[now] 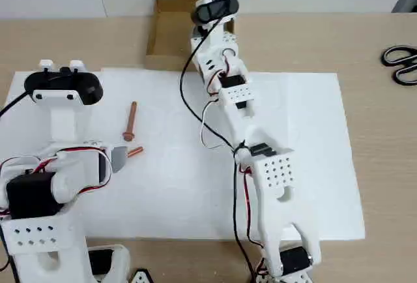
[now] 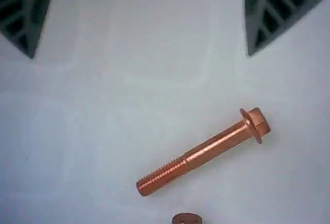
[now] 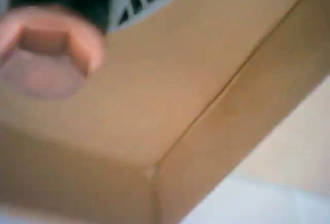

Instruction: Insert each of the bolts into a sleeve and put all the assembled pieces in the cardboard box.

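Note:
The cardboard box (image 1: 168, 35) stands at the table's far edge. My right arm (image 1: 225, 84) stretches out to it, wrist over the box. In the right wrist view, my right gripper (image 3: 77, 12) holds a copper bolt head (image 3: 44, 53) just above the box floor (image 3: 170, 84). A long copper piece (image 1: 131, 121) lies on the white sheet. A second copper piece (image 1: 135, 152) lies beside my left gripper (image 1: 120, 158). In the left wrist view, my left gripper (image 2: 140, 53) is open above the sheet, with a copper bolt (image 2: 203, 152) lying past its fingertips and a small copper end (image 2: 185, 219) beyond.
A white sheet (image 1: 293, 139) covers the middle of the wooden table. Scissors (image 1: 401, 64) lie at the far right. A black cable (image 1: 189, 100) hangs along the right arm.

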Motion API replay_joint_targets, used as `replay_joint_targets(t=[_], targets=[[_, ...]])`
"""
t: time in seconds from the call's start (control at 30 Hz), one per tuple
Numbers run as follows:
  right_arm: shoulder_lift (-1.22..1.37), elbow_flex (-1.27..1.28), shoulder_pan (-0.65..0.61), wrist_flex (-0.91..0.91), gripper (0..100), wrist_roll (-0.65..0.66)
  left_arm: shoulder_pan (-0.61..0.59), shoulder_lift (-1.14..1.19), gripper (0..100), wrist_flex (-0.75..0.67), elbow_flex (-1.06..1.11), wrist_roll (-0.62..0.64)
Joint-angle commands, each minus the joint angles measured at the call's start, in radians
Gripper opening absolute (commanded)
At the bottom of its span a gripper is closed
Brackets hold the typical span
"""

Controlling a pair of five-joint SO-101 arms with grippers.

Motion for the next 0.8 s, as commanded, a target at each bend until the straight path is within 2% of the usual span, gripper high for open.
replay_joint_targets(t=[0.0, 0.1, 0.2, 0.3, 0.47, 0.6, 0.77], targets=[[0.008, -0.161, -0.013, 0.085, 16.9, -0.011, 0.002, -0.012, 25, 0.015, 0.001, 0.002], [0.019, -0.212, -0.013, 0.136, 22.5, -0.009, 0.002, -0.012, 25, 0.015, 0.001, 0.002], [0.019, -0.273, -0.012, 0.145, 22.6, -0.009, 0.002, -0.012, 25, 0.015, 0.001, 0.002], [0.019, -0.377, -0.012, 0.251, 22.6, -0.009, 0.002, -0.012, 25, 0.015, 0.001, 0.002], [0.019, -0.678, 0.002, 0.564, 22.6, -0.009, 0.002, -0.012, 25, 0.015, 0.001, 0.002], [0.018, -0.956, 0.004, 0.900, 22.6, -0.009, 0.002, -0.012, 25, 0.015, 0.001, -0.002], [-0.142, -0.941, 0.024, 1.291, 22.6, -0.008, 0.002, -0.012, 25, 0.015, 0.001, -0.003]])
